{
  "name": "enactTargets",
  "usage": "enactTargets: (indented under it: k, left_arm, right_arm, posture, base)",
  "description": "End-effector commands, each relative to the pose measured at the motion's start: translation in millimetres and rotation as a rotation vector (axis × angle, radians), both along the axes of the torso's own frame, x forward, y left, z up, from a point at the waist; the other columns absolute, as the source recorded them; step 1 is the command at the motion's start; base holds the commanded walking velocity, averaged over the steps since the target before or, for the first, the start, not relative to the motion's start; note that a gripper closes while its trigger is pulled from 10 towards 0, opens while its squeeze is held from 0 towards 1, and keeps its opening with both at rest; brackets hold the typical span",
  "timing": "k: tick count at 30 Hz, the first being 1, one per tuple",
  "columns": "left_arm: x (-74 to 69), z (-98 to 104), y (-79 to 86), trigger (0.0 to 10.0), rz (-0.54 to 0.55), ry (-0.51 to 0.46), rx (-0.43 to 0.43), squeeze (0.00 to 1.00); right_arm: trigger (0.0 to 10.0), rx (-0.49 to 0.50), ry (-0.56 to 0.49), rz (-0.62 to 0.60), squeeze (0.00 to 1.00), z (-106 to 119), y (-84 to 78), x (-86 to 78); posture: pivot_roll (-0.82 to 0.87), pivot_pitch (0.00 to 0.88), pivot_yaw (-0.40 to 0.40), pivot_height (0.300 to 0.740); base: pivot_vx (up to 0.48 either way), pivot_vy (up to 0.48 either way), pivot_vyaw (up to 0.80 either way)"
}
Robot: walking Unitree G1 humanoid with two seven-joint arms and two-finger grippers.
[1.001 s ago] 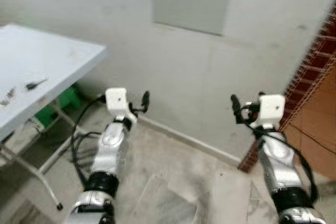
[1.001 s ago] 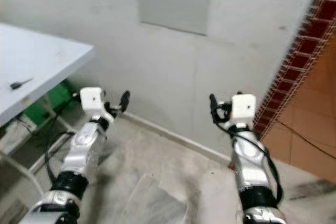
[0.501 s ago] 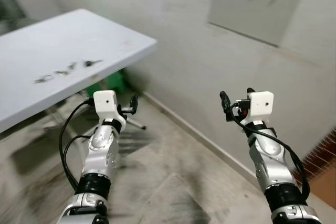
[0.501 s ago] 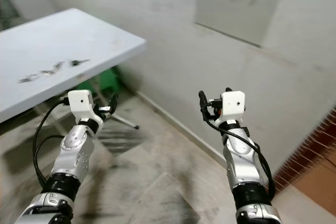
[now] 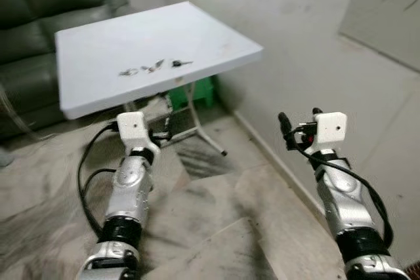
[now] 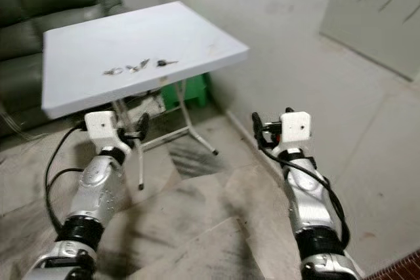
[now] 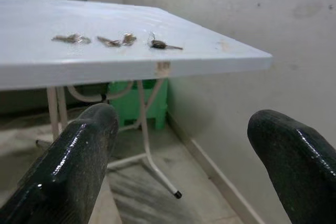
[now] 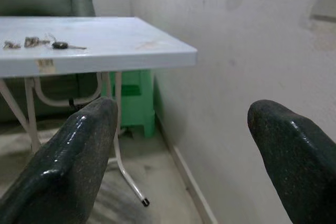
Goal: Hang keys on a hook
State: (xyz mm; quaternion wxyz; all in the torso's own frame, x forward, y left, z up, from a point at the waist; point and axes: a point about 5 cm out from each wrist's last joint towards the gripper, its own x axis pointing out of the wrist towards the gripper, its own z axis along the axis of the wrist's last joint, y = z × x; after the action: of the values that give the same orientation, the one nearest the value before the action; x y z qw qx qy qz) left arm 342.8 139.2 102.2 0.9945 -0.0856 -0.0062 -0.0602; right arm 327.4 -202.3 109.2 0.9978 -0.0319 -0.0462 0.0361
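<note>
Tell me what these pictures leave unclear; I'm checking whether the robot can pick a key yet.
- Keys on the white table: too small in the eye views to count or tell apart.
- Hook board: cut off by the top and right edges.
- Green object: partly hidden by the table's edge and legs.

Camera now toward table (image 5: 98, 57).

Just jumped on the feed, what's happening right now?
Nothing has been picked up yet. The robot faces a white folding table with three sets of keys lying in a row on top. The left gripper and right gripper are both open, empty, and held up short of the table. The hook board with metal hooks hangs on the wall to the robot's right. A dark green sofa sits behind the table.
</note>
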Motion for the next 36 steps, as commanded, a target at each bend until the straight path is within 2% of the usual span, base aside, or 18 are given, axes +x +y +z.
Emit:
enactTargets:
  k: [1,22,26,36]
  left_arm:
    - [2.2,5.7,12.9,10.0,0.043,-0.021,0.023,0.00]
    - [3.2,5.5,10.1,10.0,0.009,-0.016,0.025,0.00]
    - [3.4,4.0,8.6,10.0,-0.008,-0.001,0.009,0.00]
    - [3.6,5.2,9.0,10.0,-0.016,-0.008,-0.018,0.00]
  right_arm:
    - [10.0,0.007,-0.013,0.024,0.00,4.9,7.6,3.8]
    - [10.0,0.001,-0.013,0.026,0.00,6.3,4.7,4.4]
    - [10.0,0.044,-0.035,0.032,0.00,7.9,6.3,3.8]
    - [10.0,0.039,-0.033,0.042,0.00,8.1,7.8,3.9]
  posture:
    - [-0.08,0.000,-0.012,0.740]
    - [-0.09,0.000,-0.011,0.740]
    - [-0.09,0.000,-0.010,0.740]
    - [-0.08,0.000,-0.009,0.740]
  base:
    - [0.000,0.000,0.79]
    - [0.000,0.000,0.79]
    - [0.000,0.000,0.00]
    - [0.000,0.000,0.00]
